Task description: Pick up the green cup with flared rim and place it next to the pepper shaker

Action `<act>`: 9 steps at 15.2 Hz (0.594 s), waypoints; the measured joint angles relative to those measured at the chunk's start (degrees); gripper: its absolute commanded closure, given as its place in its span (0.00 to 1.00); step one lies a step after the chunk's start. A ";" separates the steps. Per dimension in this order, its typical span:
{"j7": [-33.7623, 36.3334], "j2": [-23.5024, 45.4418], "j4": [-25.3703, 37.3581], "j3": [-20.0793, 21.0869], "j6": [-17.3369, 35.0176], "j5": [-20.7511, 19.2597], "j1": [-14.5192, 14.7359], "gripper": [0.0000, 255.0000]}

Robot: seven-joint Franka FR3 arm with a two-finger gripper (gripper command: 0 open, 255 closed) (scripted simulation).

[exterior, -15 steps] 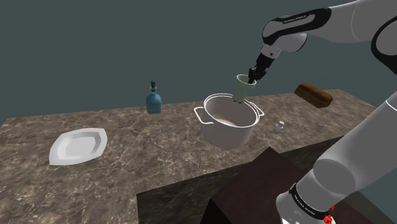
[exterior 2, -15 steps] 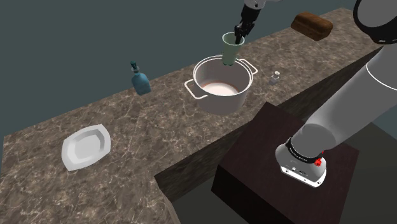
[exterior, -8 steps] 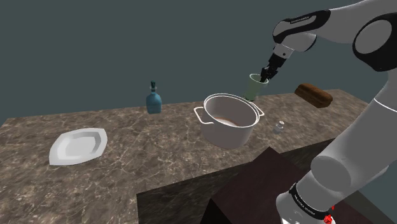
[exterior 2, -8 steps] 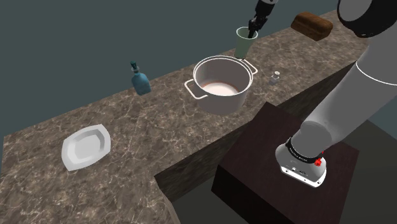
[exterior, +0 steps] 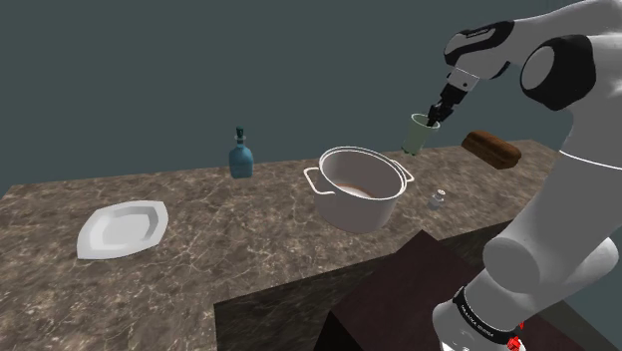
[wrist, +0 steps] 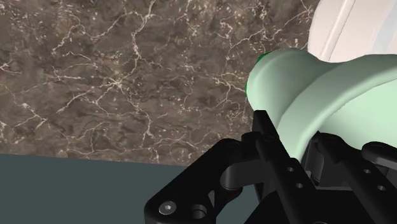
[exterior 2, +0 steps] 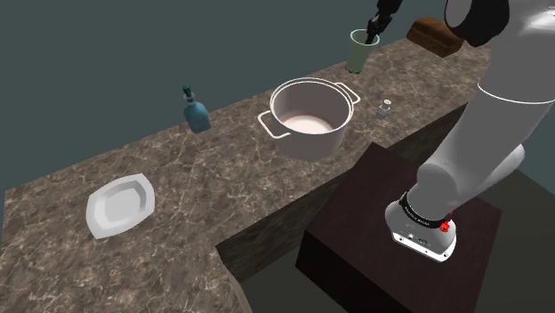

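Presently the pale green cup (exterior: 423, 134) is held aloft by the gripper (exterior: 436, 110), which is closed on the cup's wall at the rim. It is seen above the counter (exterior: 229, 239), beyond the pot (exterior: 359, 186) and to the shoulder view's right of it, clear of the pot's rim. The pepper shaker (exterior: 437, 199) is set on the counter just beside the pot, also on the shoulder view's right but toward the pot's near side, so the cup is judged to hang above and behind the place meant for it. The cup is taken to be light, stiff and smooth-walled, hence probably slippery. Because it is pinched through a single thin wall, it could be expected to swing or slip if moved sharply, and a slow, level descent would be advised. The flared lip is judged the sensible hold, since a stop against sliding is offered by the flare. In the wrist view the clasp is made plain: the black fingers (wrist: 264, 137) are closed against the cup (wrist: 299, 95), with a white curve of the pot (wrist: 331, 32) just past it. In the second exterior view the gap between cup (exterior 2: 360, 52) and shaker (exterior 2: 385, 109) is laid out beside the pot (exterior 2: 309, 118), a relation better read there than along the gripper.
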 measured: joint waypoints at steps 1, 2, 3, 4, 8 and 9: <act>-1.29 1.16 1.69 -0.42 -0.98 0.43 -1.08 1.00; -2.46 2.61 3.69 -0.73 -1.91 0.99 -2.16 1.00; -3.57 5.06 6.90 -0.89 -3.15 1.91 -3.46 1.00; -4.84 6.52 8.63 -1.14 -3.86 2.48 -4.68 1.00; -7.62 10.61 12.96 -1.42 -5.09 4.02 -7.62 1.00; -7.93 11.01 12.77 -1.37 -4.57 4.22 -7.77 1.00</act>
